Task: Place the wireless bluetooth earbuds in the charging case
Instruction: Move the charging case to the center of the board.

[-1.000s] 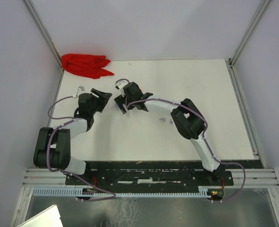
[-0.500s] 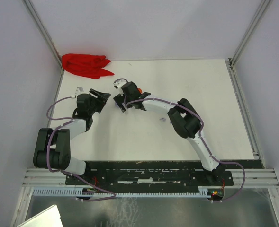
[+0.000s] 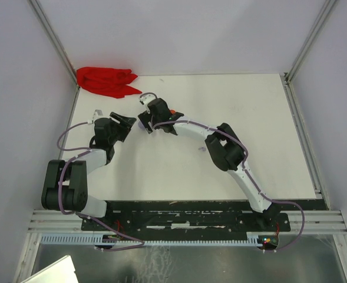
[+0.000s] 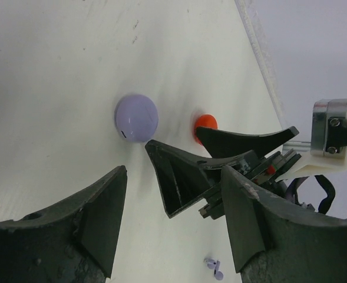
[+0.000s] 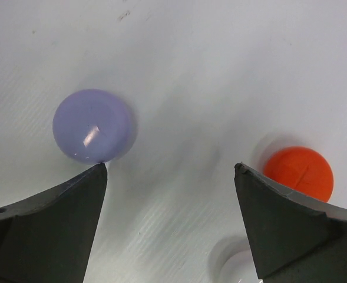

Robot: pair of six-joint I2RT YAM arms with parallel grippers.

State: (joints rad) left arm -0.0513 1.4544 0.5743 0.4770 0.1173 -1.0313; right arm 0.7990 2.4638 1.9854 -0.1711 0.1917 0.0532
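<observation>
A pair of tiny purple earbuds (image 4: 214, 269) lies loose on the white table (image 3: 250, 130), seen faintly in the top view as purple earbuds (image 3: 201, 149) beside the right arm's elbow. A round purple case (image 5: 92, 125) and a round orange case (image 5: 298, 172) lie shut, flat on the table. My right gripper (image 5: 170, 166) hangs open over the bare strip between them, its left fingertip at the purple case's edge. My left gripper (image 4: 174, 171) is open and holds nothing; it faces the right gripper's fingers (image 4: 176, 183), with the purple case (image 4: 136, 118) beyond them.
A whitish round thing (image 5: 239, 272) shows at the bottom edge of the right wrist view. A red cloth (image 3: 105, 81) lies bunched in the far left corner. In the top view the two grippers nearly meet at left of centre, with the orange case (image 3: 172, 110) just right of them.
My right gripper has slid slightly farther from the bases. The left arm has stayed put.
</observation>
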